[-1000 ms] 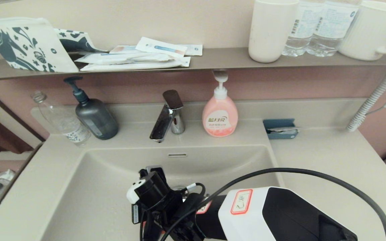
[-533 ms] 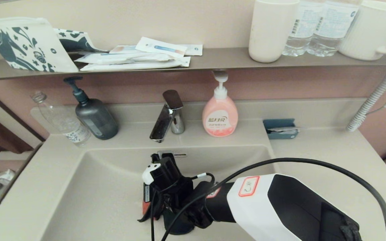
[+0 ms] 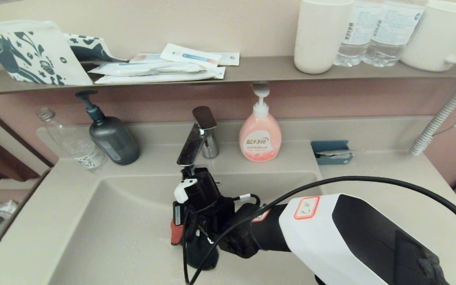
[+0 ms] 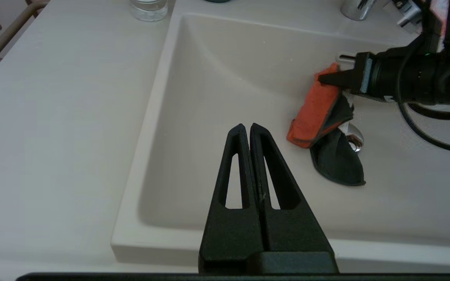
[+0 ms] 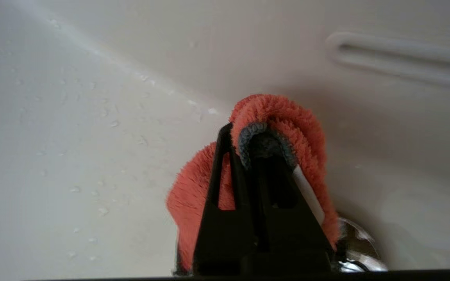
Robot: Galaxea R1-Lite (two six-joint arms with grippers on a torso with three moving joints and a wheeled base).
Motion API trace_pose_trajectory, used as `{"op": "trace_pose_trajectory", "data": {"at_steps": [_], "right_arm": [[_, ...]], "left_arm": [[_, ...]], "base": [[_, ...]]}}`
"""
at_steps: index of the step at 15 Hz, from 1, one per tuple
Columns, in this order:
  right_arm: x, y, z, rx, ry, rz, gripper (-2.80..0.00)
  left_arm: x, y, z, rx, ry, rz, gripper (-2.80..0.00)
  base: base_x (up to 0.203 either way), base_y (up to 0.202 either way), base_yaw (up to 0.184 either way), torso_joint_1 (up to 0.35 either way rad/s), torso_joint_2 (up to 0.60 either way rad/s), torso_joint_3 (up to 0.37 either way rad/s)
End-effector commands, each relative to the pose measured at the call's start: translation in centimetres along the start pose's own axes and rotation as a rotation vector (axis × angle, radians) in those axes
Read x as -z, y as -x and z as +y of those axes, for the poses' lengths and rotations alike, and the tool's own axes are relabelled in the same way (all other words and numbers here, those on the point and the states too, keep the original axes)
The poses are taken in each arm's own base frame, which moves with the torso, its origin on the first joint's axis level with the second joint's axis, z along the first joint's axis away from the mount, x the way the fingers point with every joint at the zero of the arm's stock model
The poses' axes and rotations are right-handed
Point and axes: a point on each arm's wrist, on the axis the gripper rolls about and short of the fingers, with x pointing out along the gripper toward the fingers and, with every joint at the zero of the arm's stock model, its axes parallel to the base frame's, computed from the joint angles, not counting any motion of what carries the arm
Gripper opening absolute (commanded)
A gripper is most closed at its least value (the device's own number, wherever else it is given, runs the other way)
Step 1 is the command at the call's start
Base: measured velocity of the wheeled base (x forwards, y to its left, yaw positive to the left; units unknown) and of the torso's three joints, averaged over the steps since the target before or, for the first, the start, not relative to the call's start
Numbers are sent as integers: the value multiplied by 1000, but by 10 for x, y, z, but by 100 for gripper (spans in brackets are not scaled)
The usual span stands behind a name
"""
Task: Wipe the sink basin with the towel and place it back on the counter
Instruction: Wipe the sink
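Note:
My right gripper (image 5: 244, 132) is shut on the towel (image 5: 287, 117), a red-orange cloth with a dark grey inner face, folded over the fingertips. It holds the towel low in the sink basin (image 3: 105, 229), near the back wall under the faucet. From the left wrist view the towel (image 4: 315, 109) hangs down onto the basin floor, its grey corner covering part of the chrome drain plug (image 4: 357, 140). In the head view the right wrist (image 3: 204, 202) covers the fingers, and only a red strip and a dark grey part of the towel (image 3: 176, 234) show. My left gripper (image 4: 247, 127) is shut and empty above the basin's front edge.
The faucet (image 3: 197, 136) stands just behind the right wrist. A pink soap bottle (image 3: 259, 138), a dark pump bottle (image 3: 113, 138) and a clear bottle (image 3: 73, 144) line the back. A blue tray (image 3: 331, 152) sits on the counter (image 3: 386, 190). The overflow slot (image 5: 400, 58) is close ahead.
My right arm has moved from the front of the basin towards the back wall and faucet, dragging the towel along the basin floor. The left gripper shows no earlier frame.

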Motion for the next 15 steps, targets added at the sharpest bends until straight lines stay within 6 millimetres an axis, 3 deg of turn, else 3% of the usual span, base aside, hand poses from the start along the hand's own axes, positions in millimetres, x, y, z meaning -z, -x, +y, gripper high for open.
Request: {"op": "trace_pose_trajectory", "data": {"at_steps": [1, 5, 8, 15], "right_arm": [[-6, 5, -2, 4, -6, -6, -280], [26, -9, -11, 80, 24, 48, -280], [23, -10, -20, 132, 22, 36, -280], [23, 12, -49, 276, 37, 71, -280]], "left_arm": [[0, 0, 0, -1, 1, 0, -280], [0, 0, 0, -1, 1, 0, -280], [0, 0, 0, -2, 1, 1, -280], [0, 0, 0, 0, 1, 1, -280]], "base": [[0, 0, 0, 0, 0, 0], [0, 0, 0, 0, 0, 0], [0, 0, 0, 0, 0, 0], [0, 0, 0, 0, 0, 0]]}}
